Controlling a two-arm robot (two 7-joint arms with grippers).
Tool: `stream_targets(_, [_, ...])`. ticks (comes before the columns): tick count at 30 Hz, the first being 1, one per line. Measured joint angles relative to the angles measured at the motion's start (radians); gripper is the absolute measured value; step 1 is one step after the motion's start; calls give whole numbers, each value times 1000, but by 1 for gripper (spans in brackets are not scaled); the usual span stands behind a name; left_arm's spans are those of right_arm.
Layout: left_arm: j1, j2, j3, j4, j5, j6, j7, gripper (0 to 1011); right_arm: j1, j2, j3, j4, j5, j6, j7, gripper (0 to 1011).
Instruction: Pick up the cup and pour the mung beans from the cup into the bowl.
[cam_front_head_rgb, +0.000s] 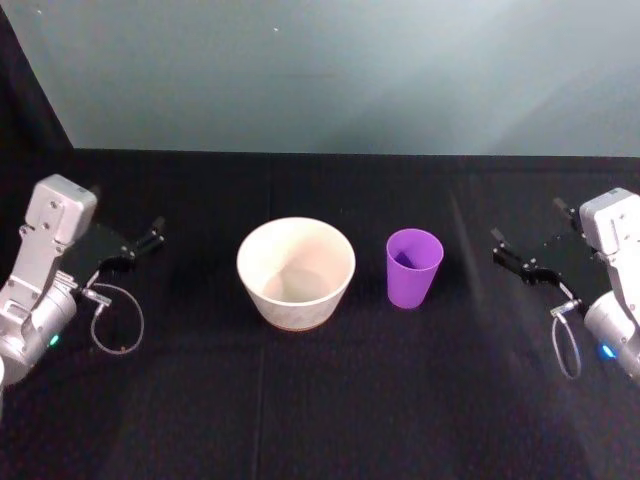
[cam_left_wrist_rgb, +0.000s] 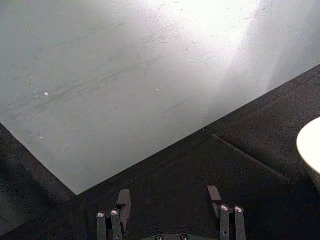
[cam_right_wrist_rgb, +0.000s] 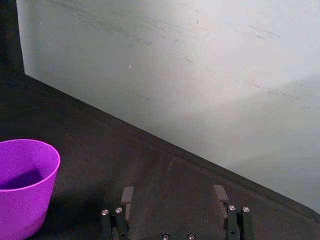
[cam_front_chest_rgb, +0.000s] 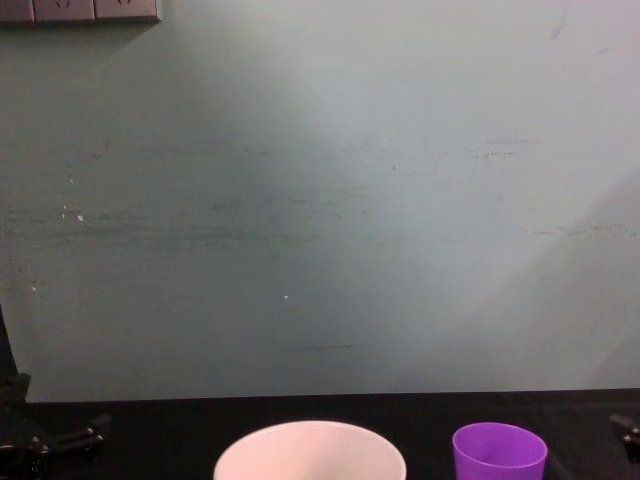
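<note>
Fingers (cam_left_wrist_rgb: 123, 201) of left gripper (cam_left_wrist_rgb: 169, 199) parted wide: straight black bars, small screws at the base, clasping nothing. Positioned at left side of table (cam_front_head_rgb: 320, 400), well apart from bowl. Same on right gripper (cam_right_wrist_rgb: 173, 196): fingers spread wide and empty, at the table's right side, near cup but not touching it.

Cup (cam_front_head_rgb: 413, 268): small tumbler of bright purple plastic, smooth-sided, tapered toward the base, no handle. Upright on the cloth just to the right of bowl, with a narrow gap between the two. Inside in shadow; contents not to be made out.

Bowl (cam_front_head_rgb: 296, 272): wide, round, pale pinkish-white, with a thin smooth rim and sides narrowing to a small foot. Upright at the table's middle, far wider than cup.

Around: matte black cloth over the table, faintly creased. Pale grey-green wall panel (cam_front_head_rgb: 330, 70) behind, scuffed with fine scratches. Thin cable loop (cam_front_head_rgb: 118, 325) hanging at left wrist, another at right. Bare cloth between right gripper and cup, likewise between left gripper and bowl.
</note>
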Motion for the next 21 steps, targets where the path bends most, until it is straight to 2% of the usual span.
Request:
stream_targets(12, [0, 0, 0, 0, 0, 0, 0, 1000, -7, 0, 3, -1, -7, 3, 0, 1003])
stream_targets(16, [0, 0, 0, 0, 0, 0, 0, 1000, -34, 8, 11, -15, -17, 5, 3, 1003])
stream_targets(21, [0, 0, 0, 0, 0, 0, 0, 1000, -98, 34, 31, -67, -11, -10, 23, 1003])
